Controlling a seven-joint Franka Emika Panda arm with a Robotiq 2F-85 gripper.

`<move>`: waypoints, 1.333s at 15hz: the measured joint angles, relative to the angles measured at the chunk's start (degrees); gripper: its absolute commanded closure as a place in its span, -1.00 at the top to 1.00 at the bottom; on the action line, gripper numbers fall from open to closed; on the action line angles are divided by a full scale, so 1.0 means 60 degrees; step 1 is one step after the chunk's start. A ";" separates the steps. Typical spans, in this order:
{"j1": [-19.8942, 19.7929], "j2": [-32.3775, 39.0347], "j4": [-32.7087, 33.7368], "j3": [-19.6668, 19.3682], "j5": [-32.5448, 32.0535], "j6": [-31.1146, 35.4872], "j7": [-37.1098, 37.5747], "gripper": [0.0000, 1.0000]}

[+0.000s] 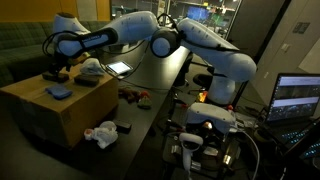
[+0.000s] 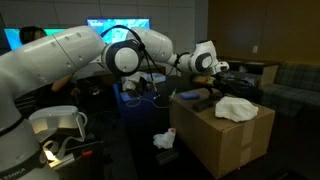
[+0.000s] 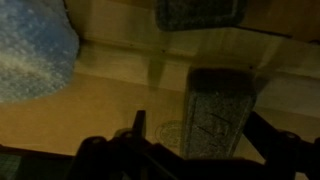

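Pincer [image 3: 200, 130] is over the desk [image 1: 40, 115], which is a cardboard box, and looks down at the top face. In the wrist view the jaws are wide, with one finger [image 3: 138, 125] on each side of a grey block [image 3: 220, 108]. The block lies flat on the cardboard between the fingers. I can't tell whether they touch it; the picture is dark and blurred.

A second grey piece [image 3: 200, 12] lies further up the same surface, apart from the block. A pale blue cloth [image 3: 35, 55] is off to the side, clear of the fingers.

In both exterior views the arm reaches across, and the pincer [image 1: 55, 74] [image 2: 226, 71] sits low over the box top. In an exterior view a blue rag [image 1: 58, 92] lies on the box near the front edge. In an exterior view a white cloth [image 2: 237, 108] is bunched on top of the box, beside the pincer and not under it.

Off the box:
- A crumpled white rag [image 1: 100, 134] [image 2: 165, 140] lies by the box's base.
- A tablet [image 1: 118, 68] is behind the box.
- A lit laptop [image 1: 298, 98] stands well apart.
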 measured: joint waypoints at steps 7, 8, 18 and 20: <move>-0.0036 0.0179 0.0064 0.0088 0.0001 0.0027 -0.0194 0.48; -0.0052 0.0195 0.0072 0.0120 0.0003 0.0018 -0.0274 0.36; -0.0276 0.0298 0.0627 0.0625 0.0082 -0.1110 -0.0901 -0.36; -0.0280 0.0260 0.0854 0.0629 0.0082 -0.1707 -0.0946 -0.36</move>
